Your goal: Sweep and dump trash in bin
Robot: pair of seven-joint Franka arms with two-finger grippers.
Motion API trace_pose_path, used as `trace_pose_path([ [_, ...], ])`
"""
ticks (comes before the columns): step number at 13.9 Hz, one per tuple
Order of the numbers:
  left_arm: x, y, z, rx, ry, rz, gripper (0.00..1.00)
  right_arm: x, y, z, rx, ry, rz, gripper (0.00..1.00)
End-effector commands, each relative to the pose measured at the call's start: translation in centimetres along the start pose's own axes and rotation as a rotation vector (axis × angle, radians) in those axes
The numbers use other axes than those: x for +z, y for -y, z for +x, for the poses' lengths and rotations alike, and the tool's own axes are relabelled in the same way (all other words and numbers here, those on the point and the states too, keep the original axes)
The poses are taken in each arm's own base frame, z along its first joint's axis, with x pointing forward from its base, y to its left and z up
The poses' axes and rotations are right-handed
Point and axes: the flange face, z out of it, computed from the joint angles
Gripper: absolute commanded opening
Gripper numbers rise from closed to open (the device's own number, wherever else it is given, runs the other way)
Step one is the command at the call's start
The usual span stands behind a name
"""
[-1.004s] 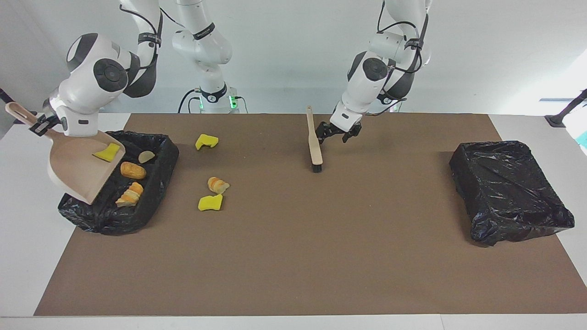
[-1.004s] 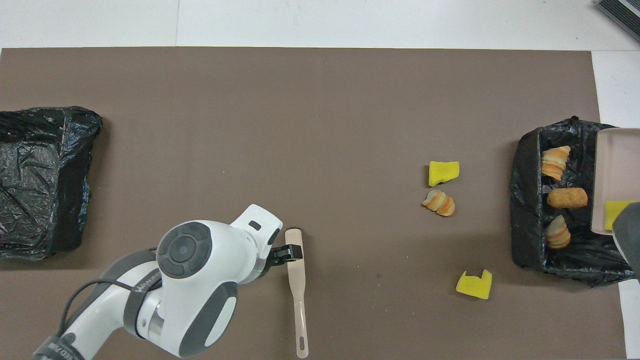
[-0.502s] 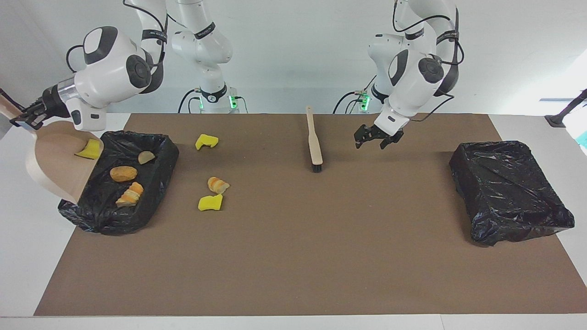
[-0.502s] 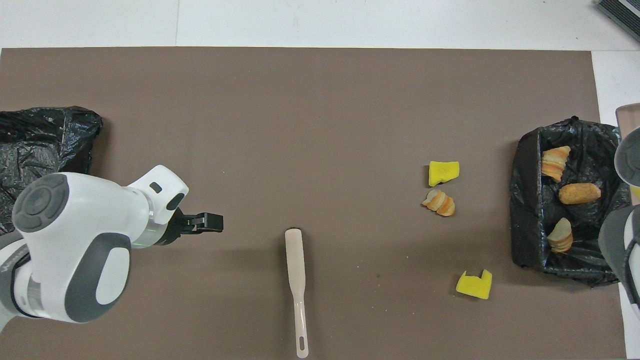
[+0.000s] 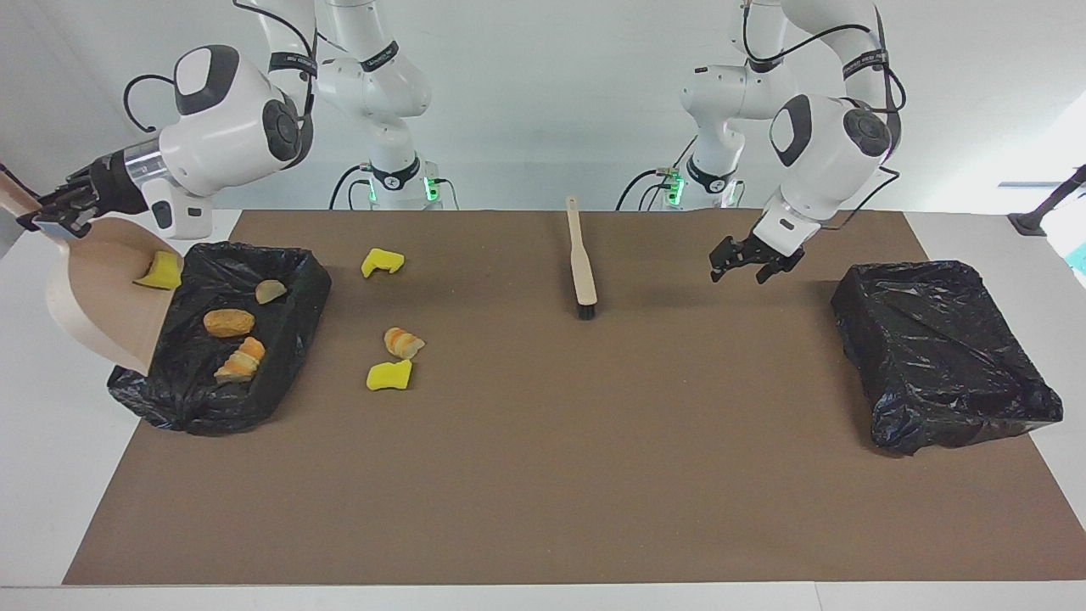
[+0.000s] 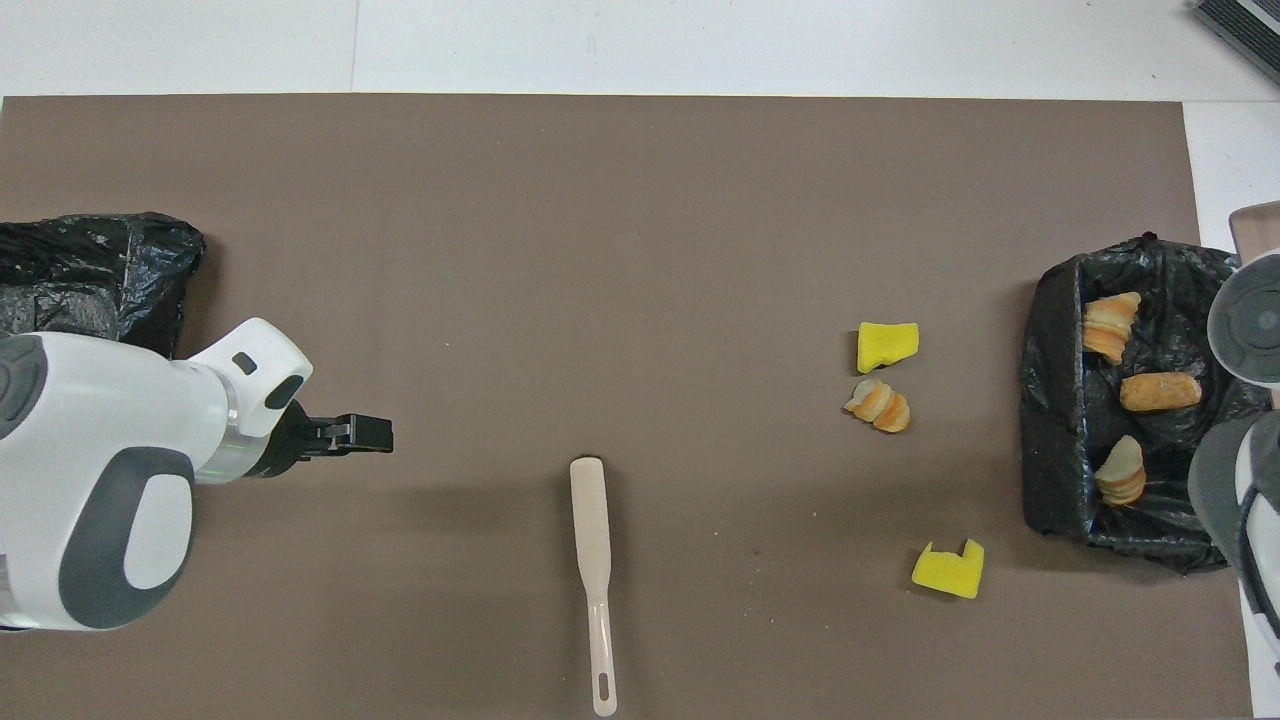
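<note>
Mid-dump, by the look of it; right gripper [image 5: 53,210] clenched on the beige dustpan [image 5: 102,301] handle, tilted at the black-lined bin [image 5: 288,335], one yellow sponge piece [image 5: 159,271] on the smooth scoop; likely needs more tilt. Left gripper [image 5: 747,263] released, over bare mat. Nearest robots: wooden brush [image 5: 581,259] lying flat, notched sponge [image 5: 382,261]; farther out: ridged bread chunk [image 5: 403,342], squishy sponge [image 5: 389,374]. Three bread chunks [image 5: 229,322] binned.

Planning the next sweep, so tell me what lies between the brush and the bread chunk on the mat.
Only bare brown mat separates brush from bread chunk, as both views show.
</note>
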Motion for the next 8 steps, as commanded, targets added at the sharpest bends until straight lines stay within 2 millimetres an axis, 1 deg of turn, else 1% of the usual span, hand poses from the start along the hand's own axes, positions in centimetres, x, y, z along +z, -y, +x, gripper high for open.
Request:
trace_pose_path([
  [1, -4.6, 1.2, 0.7, 0.062, 0.012, 0.048, 1.00, -1.1, 0.0, -0.4, -0.115, 0.039, -0.019, 0.00],
  [3, -7.4, 3.5, 1.3, 0.080, -0.020, 0.044, 1.00, -1.3, 0.1, -0.2, -0.137, 0.037, -0.021, 0.00],
  [4, -9.0, 4.2, 1.5, 0.075, -0.031, 0.043, 1.00, -1.3, 0.1, -0.3, -0.136, 0.039, -0.024, 0.00],
  [6, -12.9, 4.0, 1.5, 0.116, -0.052, 0.046, 1.00, -1.5, -0.1, -0.2, -0.135, 0.040, -0.029, 0.00],
  [8, -16.8, 3.7, 1.1, 0.150, -0.068, 0.047, 1.00, -1.5, -0.1, -0.1, -0.133, 0.035, -0.026, 0.00],
])
